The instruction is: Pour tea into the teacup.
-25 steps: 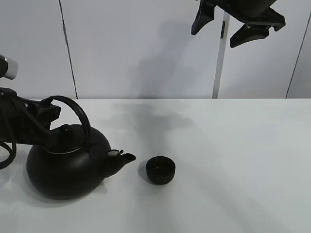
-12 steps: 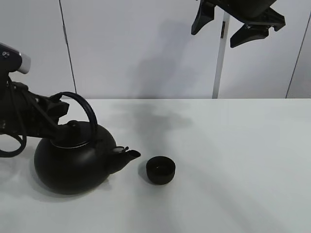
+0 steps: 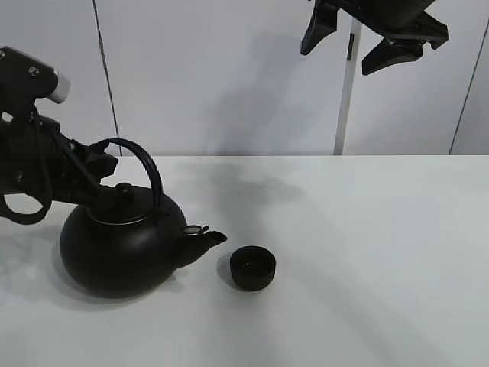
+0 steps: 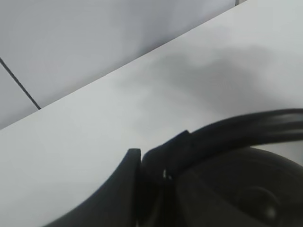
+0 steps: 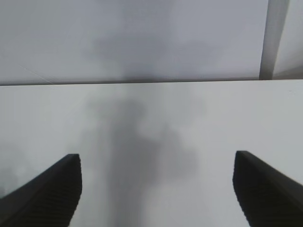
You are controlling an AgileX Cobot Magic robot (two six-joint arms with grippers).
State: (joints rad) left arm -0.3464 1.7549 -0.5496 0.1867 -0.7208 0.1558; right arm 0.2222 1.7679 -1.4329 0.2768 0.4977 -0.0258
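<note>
The small black teacup (image 3: 253,267) stands on the white table (image 3: 367,252) near the middle. The big black kettle (image 3: 124,243) is held just left of it, its spout (image 3: 206,241) pointing at the cup and stopping a little short of it. My left gripper (image 3: 98,167) is shut on the kettle's arched handle (image 3: 141,164); the left wrist view shows a finger (image 4: 128,189) against the handle (image 4: 236,130). No tea stream shows. My right gripper (image 3: 367,40) hangs open high above the table at the top right, empty.
A white wall with panel seams stands behind the table. A pale vertical post (image 3: 345,92) rises at the back right. The right wrist view shows only bare table (image 5: 151,142) between its open fingers (image 5: 52,189).
My left gripper has lifted and carried the kettle to the right, towards the teacup. The spout is now closer to the cup. The right arm has not moved.
</note>
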